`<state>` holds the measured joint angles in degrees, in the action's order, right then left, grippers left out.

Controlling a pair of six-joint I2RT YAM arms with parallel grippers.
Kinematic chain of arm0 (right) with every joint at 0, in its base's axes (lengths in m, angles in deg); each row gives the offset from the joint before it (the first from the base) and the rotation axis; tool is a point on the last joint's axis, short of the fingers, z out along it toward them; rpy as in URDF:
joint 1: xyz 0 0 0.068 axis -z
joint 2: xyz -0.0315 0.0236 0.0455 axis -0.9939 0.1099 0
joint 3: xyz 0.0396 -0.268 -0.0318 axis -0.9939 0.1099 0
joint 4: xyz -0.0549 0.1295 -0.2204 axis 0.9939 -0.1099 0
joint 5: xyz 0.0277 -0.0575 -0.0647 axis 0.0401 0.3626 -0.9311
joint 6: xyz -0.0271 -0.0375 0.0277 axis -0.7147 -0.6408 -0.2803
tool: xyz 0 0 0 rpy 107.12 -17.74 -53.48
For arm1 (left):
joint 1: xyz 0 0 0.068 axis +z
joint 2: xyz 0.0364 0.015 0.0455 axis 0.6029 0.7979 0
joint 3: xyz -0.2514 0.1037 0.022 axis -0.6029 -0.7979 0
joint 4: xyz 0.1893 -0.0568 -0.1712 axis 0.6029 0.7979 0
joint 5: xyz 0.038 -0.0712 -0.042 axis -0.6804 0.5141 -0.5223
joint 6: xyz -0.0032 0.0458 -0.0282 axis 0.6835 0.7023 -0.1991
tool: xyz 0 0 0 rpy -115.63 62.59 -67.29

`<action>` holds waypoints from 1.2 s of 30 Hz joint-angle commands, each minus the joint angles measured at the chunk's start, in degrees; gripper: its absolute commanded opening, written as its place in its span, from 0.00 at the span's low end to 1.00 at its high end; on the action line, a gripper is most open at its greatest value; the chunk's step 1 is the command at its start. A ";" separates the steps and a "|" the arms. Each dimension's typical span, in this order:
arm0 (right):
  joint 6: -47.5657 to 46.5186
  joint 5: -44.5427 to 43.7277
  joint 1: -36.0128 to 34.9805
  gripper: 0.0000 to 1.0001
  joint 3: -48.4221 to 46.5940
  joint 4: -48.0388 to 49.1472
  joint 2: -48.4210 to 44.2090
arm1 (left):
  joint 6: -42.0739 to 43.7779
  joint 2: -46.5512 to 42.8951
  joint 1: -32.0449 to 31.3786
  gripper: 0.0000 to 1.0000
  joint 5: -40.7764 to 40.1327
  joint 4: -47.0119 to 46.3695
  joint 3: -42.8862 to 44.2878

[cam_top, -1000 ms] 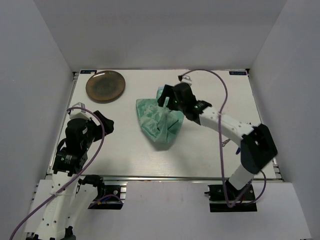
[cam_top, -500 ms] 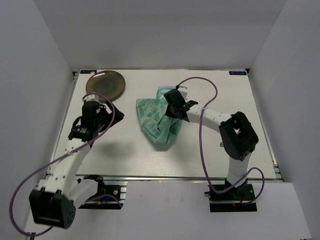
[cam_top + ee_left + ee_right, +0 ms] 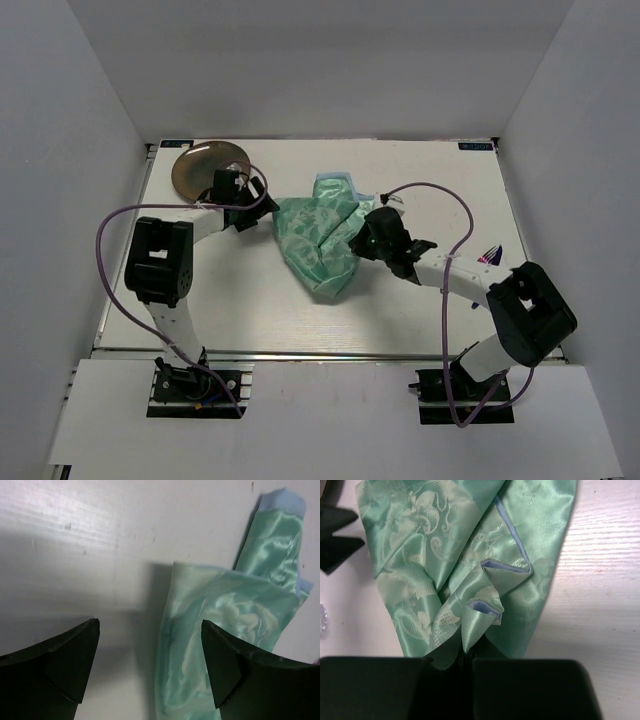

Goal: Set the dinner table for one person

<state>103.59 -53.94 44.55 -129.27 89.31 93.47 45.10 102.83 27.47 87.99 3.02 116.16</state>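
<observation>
While the right fingers [image 3: 363, 243] are pressed together on a raised fold of the green patterned cloth [image 3: 318, 238] near the middle of the frame, the left fingers [image 3: 257, 193] stand spread just off the cloth's upper-left edge, gripping nothing. The cloth lies crumpled on the white worktop [image 3: 420, 180], which fills the centre of the overhead view. A brown plate [image 3: 198, 165] sits in the worktop's upper-left corner, close behind the left fingers.

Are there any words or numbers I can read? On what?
None can be read.
Small dark far-left label on the big flat white tabletop: too small.
Small dark far-right label: too small.
Green shiny patterned cloth: swirls, no letters.
</observation>
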 commanded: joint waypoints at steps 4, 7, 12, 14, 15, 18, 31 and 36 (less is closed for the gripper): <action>0.50 3.52 0.11 0.00 3.46 6.41 -4.01 | 1.98 5.92 -0.24 0.92 0.56 -1.97 7.09; 1.11 3.96 0.02 0.00 5.22 7.38 -4.80 | 2.16 9.18 -0.24 0.87 1.43 -0.73 10.34; 1.64 4.57 0.64 0.00 5.49 7.64 -4.19 | 0.76 10.69 -0.76 0.75 4.50 -2.83 10.17; 2.08 5.27 0.99 0.00 5.14 7.82 -3.75 | 0.41 12.17 -0.76 0.65 5.82 -3.36 10.52; 2.34 6.15 1.25 0.00 5.32 8.17 -3.66 | 0.23 12.70 -0.76 0.57 6.79 -3.63 11.48; 3.83 7.21 2.31 0.00 7.07 10.53 -4.62 | -0.74 13.76 -1.29 0.18 12.76 -4.60 12.89; 0.67 -3.76 15.67 0.00 -0.92 -14.38 -25.09 | -8.81 -17.32 0.03 0.00 -9.35 19.90 15.99; -1.51 -9.32 18.48 0.00 -2.94 -23.55 -32.56 | -17.07 -32.53 0.03 0.00 -19.75 26.42 5.97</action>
<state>104.44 -57.50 62.04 -129.94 74.87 63.17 34.04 75.62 27.23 77.30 20.37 127.70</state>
